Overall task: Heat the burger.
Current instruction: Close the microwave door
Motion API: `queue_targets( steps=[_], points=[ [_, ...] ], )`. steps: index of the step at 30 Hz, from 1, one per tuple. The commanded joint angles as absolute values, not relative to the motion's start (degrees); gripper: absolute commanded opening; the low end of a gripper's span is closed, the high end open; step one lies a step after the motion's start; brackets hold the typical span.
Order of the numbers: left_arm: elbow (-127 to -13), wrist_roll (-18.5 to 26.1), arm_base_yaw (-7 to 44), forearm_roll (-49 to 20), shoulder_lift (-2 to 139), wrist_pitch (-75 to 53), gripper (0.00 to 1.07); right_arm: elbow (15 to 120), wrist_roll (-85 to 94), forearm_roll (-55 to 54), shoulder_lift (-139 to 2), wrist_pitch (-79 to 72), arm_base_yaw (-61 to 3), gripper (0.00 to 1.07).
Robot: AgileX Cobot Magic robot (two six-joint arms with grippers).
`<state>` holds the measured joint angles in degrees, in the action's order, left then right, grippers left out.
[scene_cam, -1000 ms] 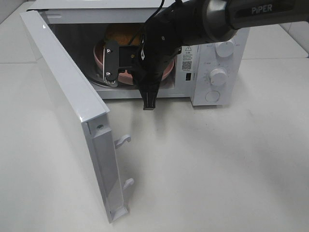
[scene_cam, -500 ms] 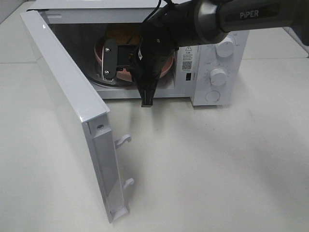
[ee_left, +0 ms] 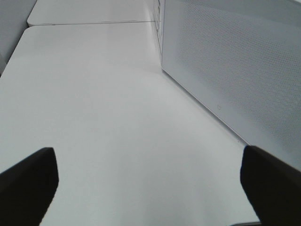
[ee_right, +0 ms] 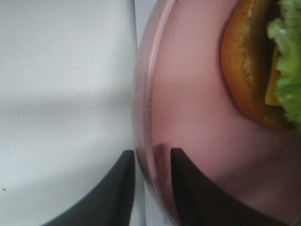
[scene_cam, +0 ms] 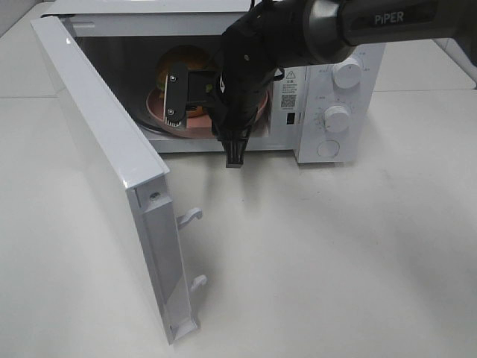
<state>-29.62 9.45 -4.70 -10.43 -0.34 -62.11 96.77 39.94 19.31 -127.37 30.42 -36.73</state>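
Observation:
The burger (scene_cam: 185,60), a golden-brown bun with green lettuce (ee_right: 254,70), sits on a pink plate (scene_cam: 156,106) inside the open microwave (scene_cam: 339,45). My right gripper (scene_cam: 177,113) reaches into the oven at the plate's front edge. In the right wrist view its two dark fingers (ee_right: 153,188) straddle the plate's rim (ee_right: 143,94), slightly parted, one outside and one over the plate. My left gripper (ee_left: 150,188) stands wide open over bare table, holding nothing, beside the microwave's door (ee_left: 235,70).
The microwave's door (scene_cam: 104,164) swings out wide toward the front left, its latch hooks (scene_cam: 190,216) sticking out. Control knobs (scene_cam: 337,118) are on the oven's right panel. White tabletop (scene_cam: 335,261) spreads in front.
My right gripper's jaws have parted around the plate's rim and the wrist has shifted slightly right. The burger shows more clearly behind it. The left gripper has not moved.

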Motion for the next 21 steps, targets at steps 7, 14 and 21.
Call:
queue_targets(
  steps=[7, 14, 21],
  points=[
    [-29.6, 9.4, -4.8, -10.7, -1.1, -61.3, 0.98, 97.3, 37.9, 19.2, -125.1, 32.9, -37.5, 0.65],
    [-29.6, 9.4, -4.8, -10.7, -1.1, -61.3, 0.98, 97.3, 35.2, 18.6, -122.6, 35.3, -37.7, 0.74],
    [-29.6, 9.4, -4.8, -10.7, -1.1, -61.3, 0.98, 97.3, 33.3, 17.4, -120.0, 38.7, -37.9, 0.74]
  ],
)
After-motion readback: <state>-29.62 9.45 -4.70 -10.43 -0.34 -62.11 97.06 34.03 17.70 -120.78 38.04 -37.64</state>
